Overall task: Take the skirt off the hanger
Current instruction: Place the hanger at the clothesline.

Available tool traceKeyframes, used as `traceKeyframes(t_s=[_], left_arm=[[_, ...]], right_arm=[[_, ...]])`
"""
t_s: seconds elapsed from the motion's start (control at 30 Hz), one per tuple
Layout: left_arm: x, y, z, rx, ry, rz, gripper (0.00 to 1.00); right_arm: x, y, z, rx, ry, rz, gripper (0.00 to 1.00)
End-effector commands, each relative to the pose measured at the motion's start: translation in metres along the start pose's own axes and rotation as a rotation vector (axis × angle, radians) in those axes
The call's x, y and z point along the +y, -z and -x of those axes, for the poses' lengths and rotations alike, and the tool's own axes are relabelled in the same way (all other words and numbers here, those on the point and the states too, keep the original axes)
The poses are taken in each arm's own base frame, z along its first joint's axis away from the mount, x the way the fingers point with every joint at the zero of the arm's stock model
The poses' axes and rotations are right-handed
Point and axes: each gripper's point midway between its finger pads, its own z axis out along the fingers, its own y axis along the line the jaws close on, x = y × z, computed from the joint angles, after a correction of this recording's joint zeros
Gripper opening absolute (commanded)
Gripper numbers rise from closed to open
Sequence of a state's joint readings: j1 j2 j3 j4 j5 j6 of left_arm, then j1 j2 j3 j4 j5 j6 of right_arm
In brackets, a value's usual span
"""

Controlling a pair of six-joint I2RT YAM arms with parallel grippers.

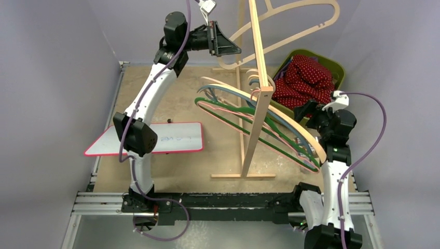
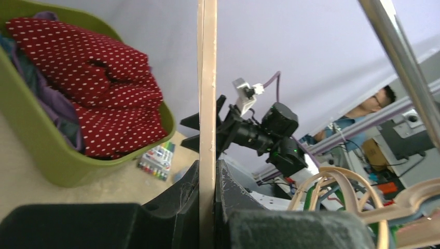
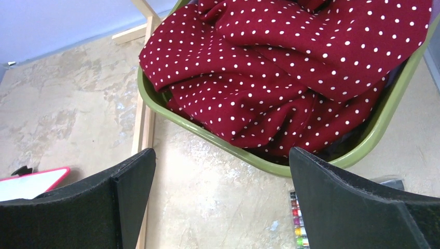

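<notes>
Robot lab: aluminium rail [image 1: 98,203], enclosure walls [image 1: 52,78]

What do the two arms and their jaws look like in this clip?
Both the left arm and right arm have white links with black joints. A purple cable runs along each. The jaws are black and wedge-shaped.

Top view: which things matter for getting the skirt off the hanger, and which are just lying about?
For the job: hanger, clamped in the left gripper; red dotted skirt, already lying in the green basket; open right gripper near it.
Lying about: whiteboard; box of markers; rack of spare hangers.
</notes>
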State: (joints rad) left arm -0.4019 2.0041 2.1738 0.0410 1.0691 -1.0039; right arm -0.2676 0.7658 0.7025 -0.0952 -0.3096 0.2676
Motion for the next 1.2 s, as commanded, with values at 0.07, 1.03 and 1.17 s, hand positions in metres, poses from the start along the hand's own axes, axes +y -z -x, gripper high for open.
traceKeyframes(t_s=[0.07,1.03,1.17], left_arm=[[0.016,0.021,0.012,-0.029,-0.111,0.123,0.0],[-0.072,0.052,0.034,-0.206,0.168,-0.162,0.0],[-0.061,0.051,0.04,-0.241,0.201,-0.11,0.0]], right_arm=[[0.009,0.001,0.01,-0.019,0.024,0.036,0.99],[0.004,-0.004,0.007,-0.014,0.019,0.011,0.99],[0.004,-0.004,0.007,-0.013,0.019,0.014,0.99]])
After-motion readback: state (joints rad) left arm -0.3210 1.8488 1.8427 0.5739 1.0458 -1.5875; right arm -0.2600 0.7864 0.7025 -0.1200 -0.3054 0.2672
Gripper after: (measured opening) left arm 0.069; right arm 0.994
